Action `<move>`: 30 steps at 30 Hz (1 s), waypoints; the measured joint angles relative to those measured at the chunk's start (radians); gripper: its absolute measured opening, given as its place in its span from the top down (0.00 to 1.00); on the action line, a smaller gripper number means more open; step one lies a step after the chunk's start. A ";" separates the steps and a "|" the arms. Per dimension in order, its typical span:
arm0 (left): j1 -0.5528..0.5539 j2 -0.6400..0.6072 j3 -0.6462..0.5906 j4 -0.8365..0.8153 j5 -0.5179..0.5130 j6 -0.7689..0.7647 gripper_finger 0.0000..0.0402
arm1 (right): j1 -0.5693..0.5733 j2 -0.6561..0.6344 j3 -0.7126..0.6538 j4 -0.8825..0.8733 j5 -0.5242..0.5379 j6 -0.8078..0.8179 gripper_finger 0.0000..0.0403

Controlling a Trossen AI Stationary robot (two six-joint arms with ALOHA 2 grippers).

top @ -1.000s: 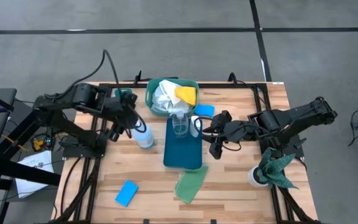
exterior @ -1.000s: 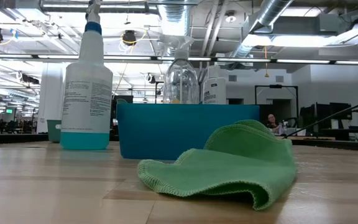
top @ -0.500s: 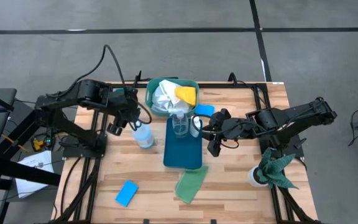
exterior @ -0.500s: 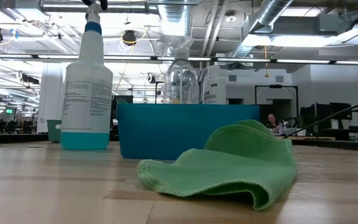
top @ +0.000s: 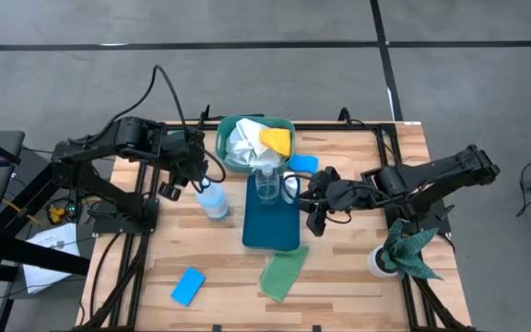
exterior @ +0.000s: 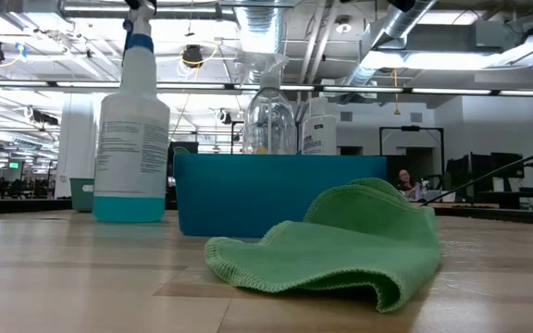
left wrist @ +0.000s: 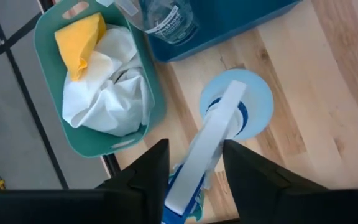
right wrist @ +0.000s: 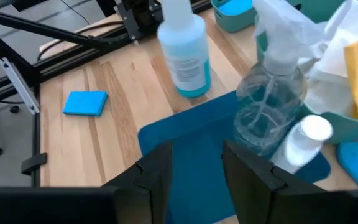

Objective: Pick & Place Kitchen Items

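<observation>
Pale wooden surface (top: 210,249), grey floor around. Upright at 9 o'clock of blue tray (top: 272,231): spray bottle (top: 212,198), trigger head between left end effector (left wrist: 191,163) fingers, narrowly parted, contact unclear. Over tray's 3 o'clock edge: right end effector (right wrist: 194,163), parted, empty.

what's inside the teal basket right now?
The teal basket holds a crumpled white cloth with a yellow cloth lying at one end. Anything beneath the cloths is covered, so I can't tell.
</observation>
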 joint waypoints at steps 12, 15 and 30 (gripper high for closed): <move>0.000 -0.001 0.001 0.002 0.027 -0.032 0.80 | 0.011 0.000 -0.008 0.047 0.001 0.000 0.67; 0.000 -0.002 0.003 0.003 0.037 -0.051 0.85 | 0.011 0.000 -0.008 0.047 0.000 0.000 0.67; 0.000 -0.002 0.003 0.002 0.065 -0.171 0.91 | 0.026 0.000 -0.008 0.101 0.000 0.002 0.67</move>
